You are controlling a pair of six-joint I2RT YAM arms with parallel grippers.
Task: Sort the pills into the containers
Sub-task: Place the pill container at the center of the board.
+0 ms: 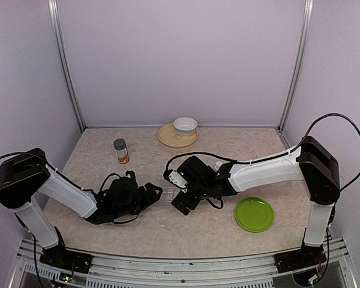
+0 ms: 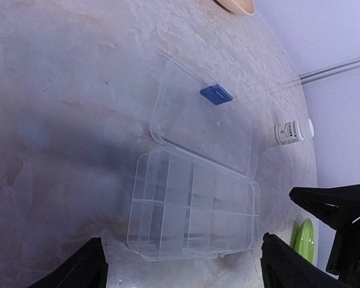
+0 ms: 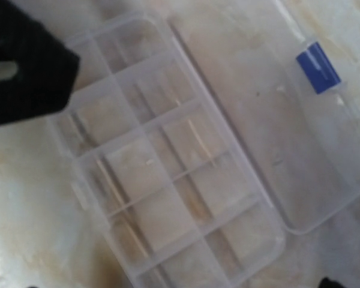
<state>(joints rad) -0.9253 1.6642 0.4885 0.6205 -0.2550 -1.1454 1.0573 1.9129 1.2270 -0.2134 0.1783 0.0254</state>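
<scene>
Two arms reach inward over the mottled table (image 1: 228, 150) and meet near its centre, the pill box (image 2: 192, 210) lying between their ends. The left gripper (image 2: 181, 240) stands wide open and grips nothing; its two fingers (image 2: 78, 270) flank the near long edge of the box, apart from it. The right gripper (image 1: 177, 191) hangs just above the box on the opposite side. In its wrist view only dark slivers of the fingers show at the two bottom corners, widely spread, with nothing between them.

The box is open. Its divided base lies nearer the left gripper, and the clear lid (image 2: 210, 123), folded flat on the table, carries a blue latch (image 2: 216, 94) on its far edge. A black finger crosses the upper-left corner of the right wrist view and covers one corner compartment.

A green plate (image 1: 254, 214) lies just right of the right gripper. A white bowl (image 1: 185, 125) on a tan plate (image 1: 168, 137) sits at the back, and an orange-labelled bottle (image 1: 120, 151) stands back left. A white bottle (image 2: 293, 131) shows beyond the lid.

From overhead the box is almost invisible. The pills cannot be identified with certainty: the right wrist view is blurred, and only faint pale specks appear in the base.
</scene>
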